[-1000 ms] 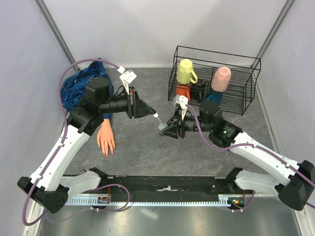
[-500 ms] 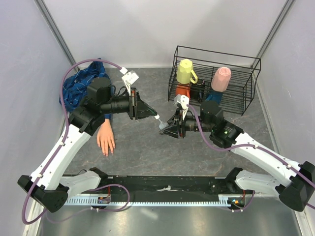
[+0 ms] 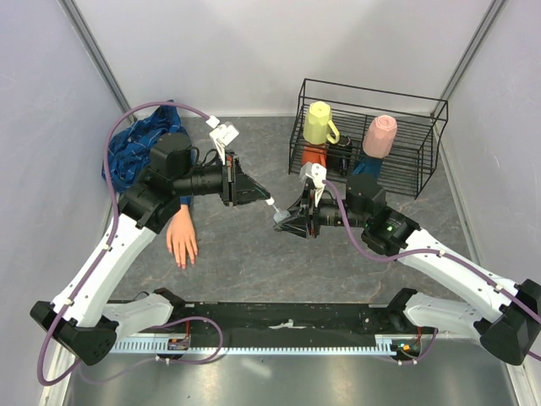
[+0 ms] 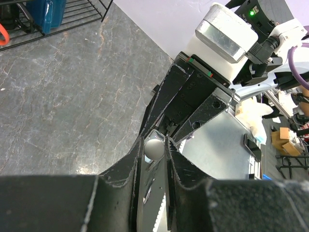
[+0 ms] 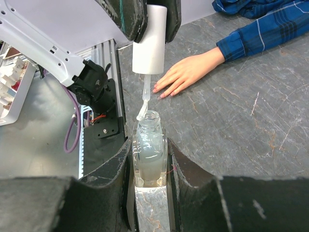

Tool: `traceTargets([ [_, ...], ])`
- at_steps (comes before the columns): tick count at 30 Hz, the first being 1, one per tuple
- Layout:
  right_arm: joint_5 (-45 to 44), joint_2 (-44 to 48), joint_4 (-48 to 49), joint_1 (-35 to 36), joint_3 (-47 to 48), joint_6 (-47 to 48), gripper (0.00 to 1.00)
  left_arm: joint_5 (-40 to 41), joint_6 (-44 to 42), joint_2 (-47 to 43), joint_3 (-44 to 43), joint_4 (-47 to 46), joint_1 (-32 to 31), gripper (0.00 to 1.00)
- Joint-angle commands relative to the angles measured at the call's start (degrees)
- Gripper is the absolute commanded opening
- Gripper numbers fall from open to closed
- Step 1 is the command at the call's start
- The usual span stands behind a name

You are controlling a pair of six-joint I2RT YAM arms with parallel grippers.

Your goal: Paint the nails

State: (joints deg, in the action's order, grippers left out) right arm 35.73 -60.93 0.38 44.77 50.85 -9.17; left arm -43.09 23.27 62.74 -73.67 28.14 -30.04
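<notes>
The pale mannequin hand (image 3: pixel 182 241) lies flat on the table, sticking out of a blue plaid sleeve (image 3: pixel 139 148). It also shows in the right wrist view (image 5: pixel 186 75), where its nails (image 5: pixel 159 92) are tiny at the fingertips. My left gripper (image 3: pixel 266 201) is shut on the white cap (image 5: pixel 150 46), also in the left wrist view (image 4: pixel 154 149). The cap's brush (image 5: pixel 143 108) touches the bottle's rim. My right gripper (image 5: pixel 149 145) is shut on the clear polish bottle (image 5: pixel 148 150), held open-mouthed above the table right of the hand (image 3: pixel 279 220).
A black wire rack (image 3: pixel 423 161) stands at the back right with a yellow mug (image 3: pixel 319 123) and a pink cup (image 3: pixel 380 135) on it. Grey walls close in on both sides. The rail with the arm bases runs along the near edge.
My left gripper has edged slightly right with the cap, toward the bottle. The right gripper and bottle have hardly moved.
</notes>
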Motion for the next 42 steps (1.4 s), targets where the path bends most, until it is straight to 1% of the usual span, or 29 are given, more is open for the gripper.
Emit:
traceTargets([
  [1,0.2,1.4,3.0,0.1,2.1,0.9,0.00,0.1,1.2,0.3,-0.4,-1.6,-0.3,0.02],
  [6,0.7,1.4,3.0,0.1,2.2,0.8,0.00,1.1,1.2,0.7,-0.9,-1.7,-0.3,0.02],
  [15,0.2,1.6,3.0,0.1,2.3,0.9,0.00,0.2,1.0,0.9,-0.6,-1.0,-0.3,0.02],
  [26,0.2,1.2,3.3,0.1,2.6,0.7,0.00,-2.6,0.6,1.6,-0.4,-0.7,-1.7,0.02],
  [42,0.2,1.7,3.3,0.1,2.9,0.5,0.00,-0.2,-1.7,3.1,-1.8,2.5,-3.7,0.02],
])
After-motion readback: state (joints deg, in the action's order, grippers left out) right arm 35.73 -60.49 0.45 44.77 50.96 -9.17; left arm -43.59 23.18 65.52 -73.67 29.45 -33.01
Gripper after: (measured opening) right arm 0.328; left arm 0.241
